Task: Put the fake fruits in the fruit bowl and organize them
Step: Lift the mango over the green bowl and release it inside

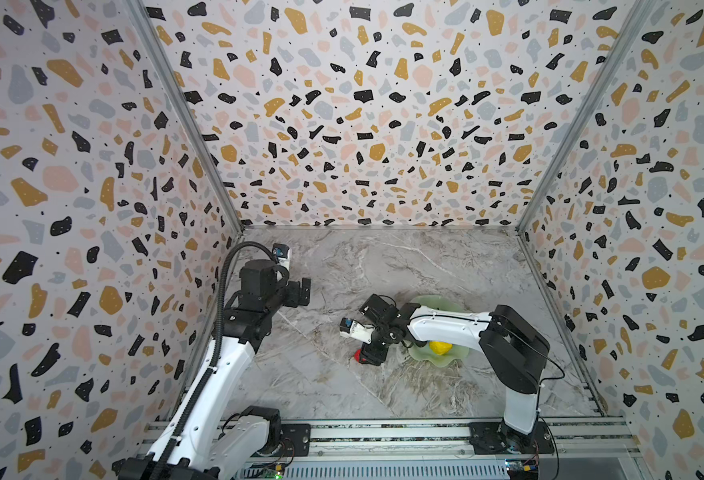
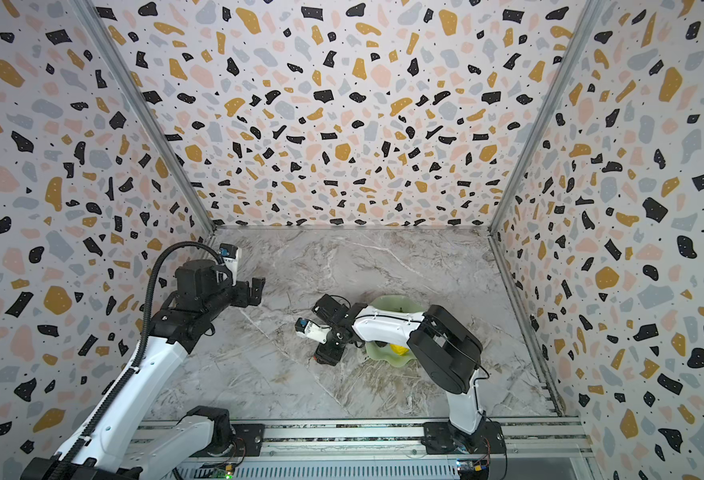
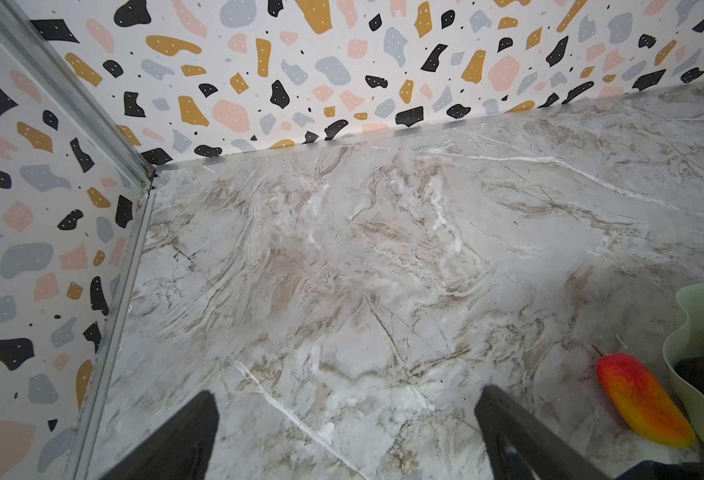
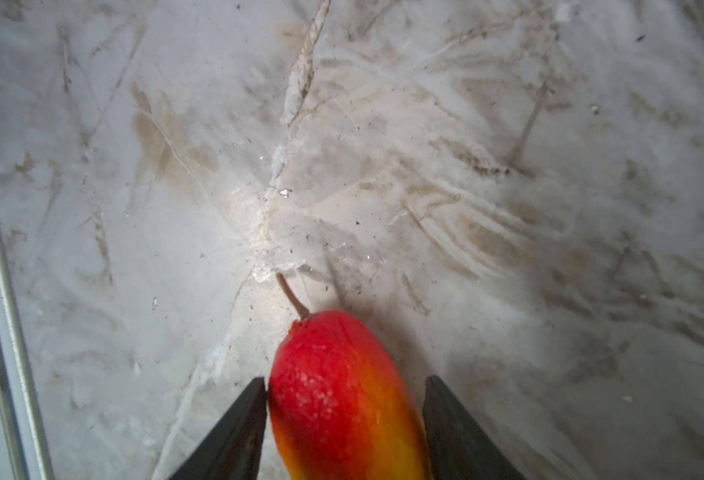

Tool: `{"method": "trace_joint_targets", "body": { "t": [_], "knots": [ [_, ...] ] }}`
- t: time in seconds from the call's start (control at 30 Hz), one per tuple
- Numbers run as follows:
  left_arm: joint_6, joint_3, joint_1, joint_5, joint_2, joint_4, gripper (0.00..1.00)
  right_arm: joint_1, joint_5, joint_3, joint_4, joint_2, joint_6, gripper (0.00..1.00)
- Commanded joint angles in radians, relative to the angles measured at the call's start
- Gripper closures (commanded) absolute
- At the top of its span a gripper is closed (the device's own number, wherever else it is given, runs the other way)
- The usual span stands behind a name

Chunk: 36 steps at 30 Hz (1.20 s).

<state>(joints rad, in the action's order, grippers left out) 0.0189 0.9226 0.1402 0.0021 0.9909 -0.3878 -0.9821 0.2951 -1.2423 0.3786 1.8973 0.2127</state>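
Fingers of your right gripper press both sides of the elongated red-orange-yellow plastic fruit, which lies on the marble tabletop some way to the left of the pale mint-green scalloped bowl. Your left gripper hangs wide and empty.

We see a grey-white marbled counter veined in brown, boxed in on three sides by terrazzo-patterned walls blotched black, ochre, pink and grey. Aluminium posts run up the corners, and a metal rail crosses the front edge.
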Motion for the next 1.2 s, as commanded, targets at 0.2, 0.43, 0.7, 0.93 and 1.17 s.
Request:
{"method": "trace_joint_targets", "body": {
  "t": [0.2,0.43,0.7,0.93,1.17],
  "knots": [
    [0.006,-0.004,-0.005,-0.001,-0.015,0.023,0.01,-0.006,-0.005,-0.022,0.021,0.003,-0.004,0.52],
    [0.005,-0.002,-0.005,-0.002,-0.015,0.020,0.00,-0.007,-0.007,-0.053,0.039,0.026,0.007,0.64],
    [0.004,-0.004,-0.005,-0.002,-0.017,0.021,0.00,0.004,-0.029,-0.080,0.051,-0.034,-0.003,0.86],
    [0.005,-0.004,-0.005,-0.006,-0.018,0.021,0.00,0.180,-0.027,-0.048,0.018,-0.284,-0.148,0.95],
    [0.005,-0.003,-0.005,-0.001,-0.019,0.023,0.00,0.381,-0.396,0.053,0.163,-0.465,-0.353,0.99]
  ]
}}
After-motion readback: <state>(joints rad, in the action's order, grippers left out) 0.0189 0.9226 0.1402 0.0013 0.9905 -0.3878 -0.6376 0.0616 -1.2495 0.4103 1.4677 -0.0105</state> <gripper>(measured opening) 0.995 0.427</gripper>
